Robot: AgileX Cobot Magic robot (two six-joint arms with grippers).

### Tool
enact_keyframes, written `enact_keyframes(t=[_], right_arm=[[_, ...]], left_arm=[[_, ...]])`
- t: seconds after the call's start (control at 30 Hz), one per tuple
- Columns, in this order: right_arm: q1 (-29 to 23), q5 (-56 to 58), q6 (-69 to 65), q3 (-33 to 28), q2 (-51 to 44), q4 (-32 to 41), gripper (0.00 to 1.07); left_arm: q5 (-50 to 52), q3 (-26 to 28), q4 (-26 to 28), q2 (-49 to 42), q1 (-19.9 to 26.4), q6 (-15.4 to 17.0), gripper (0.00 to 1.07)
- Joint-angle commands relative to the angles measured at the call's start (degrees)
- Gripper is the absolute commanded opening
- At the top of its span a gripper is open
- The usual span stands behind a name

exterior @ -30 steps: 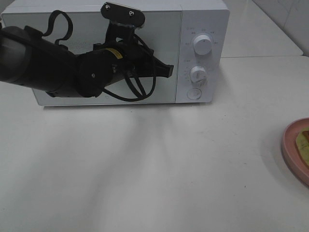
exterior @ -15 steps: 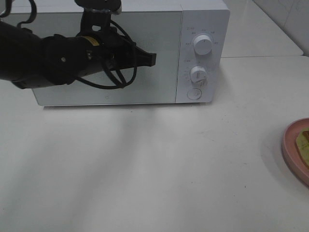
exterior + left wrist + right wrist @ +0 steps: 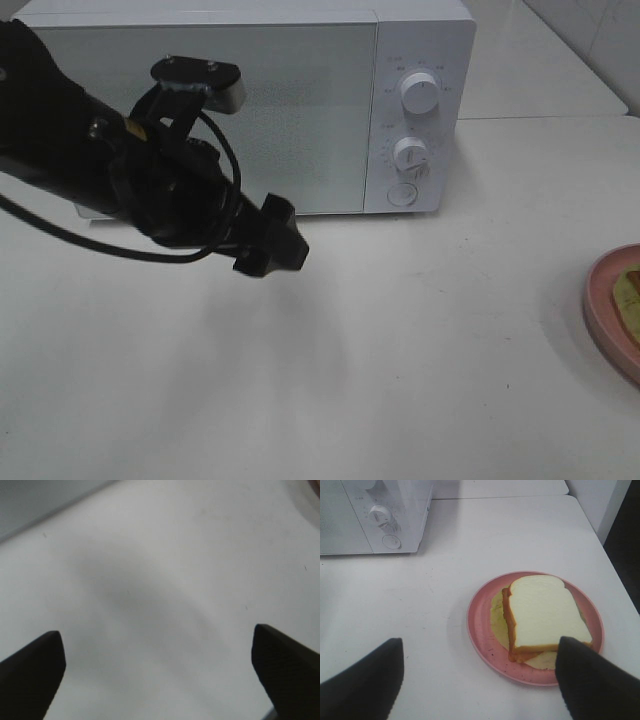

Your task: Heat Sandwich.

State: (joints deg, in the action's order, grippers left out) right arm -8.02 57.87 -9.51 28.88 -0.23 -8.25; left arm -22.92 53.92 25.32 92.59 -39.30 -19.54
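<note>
The sandwich lies flat on the pink plate, just ahead of the right gripper and between the lines of its two fingers, which stand wide apart with nothing between them. From that gripper the plate is close and straight in front; the microwave sits farther off, ahead and to the left side, its door shut. The left gripper hangs over bare table in front of the microwave door, fingers spread wide and empty, tilted down at the tabletop. From this hand the sandwich is well apart, away to the right, only an edge of plate showing at the far side of the high view. The right arm is plainly the nearer one to the food, the left the nearer to the oven. The slices are roughly square, so no long axis much constrains the grasp; a hold on the plate rim may be the likelier choice.
</note>
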Motion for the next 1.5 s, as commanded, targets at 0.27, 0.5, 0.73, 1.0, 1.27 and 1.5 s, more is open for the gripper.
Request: enact_keyframes(t=[0.27, 0.5, 0.73, 1.0, 1.27, 1.5], right_arm=[[0.46, -0.69, 0.29, -0.11, -1.55, 0.06, 0.76], [0.46, -0.69, 0.29, -0.11, -1.55, 0.06, 0.76], [0.46, -0.69, 0.29, -0.11, -1.55, 0.06, 0.76], [0.46, -0.69, 0.29, -0.11, -1.55, 0.06, 0.76], [0.46, -0.69, 0.29, -0.11, -1.55, 0.06, 0.76], [0.46, -0.69, 0.29, -0.11, -1.55, 0.06, 0.76]], left_arm=[[-26.81, -0.23, -7.73, -5.9, 4.13, 6.59, 0.98], [-36.55, -0.23, -7.79, -12.32, 16.44, 9.17, 0.98], [-44.92, -0.23, -12.09, -22.86, 33.0, 11.69, 0.98], [-46.98, -2.75, -16.27, -35.29, 43.6, 14.95, 0.98], [-45.44, -10.2, -16.39, -52.2, 44.12, 13.12, 0.98], [-44.92, -15.07, -17.02, -65.32, 43.83, 12.95, 0.98]])
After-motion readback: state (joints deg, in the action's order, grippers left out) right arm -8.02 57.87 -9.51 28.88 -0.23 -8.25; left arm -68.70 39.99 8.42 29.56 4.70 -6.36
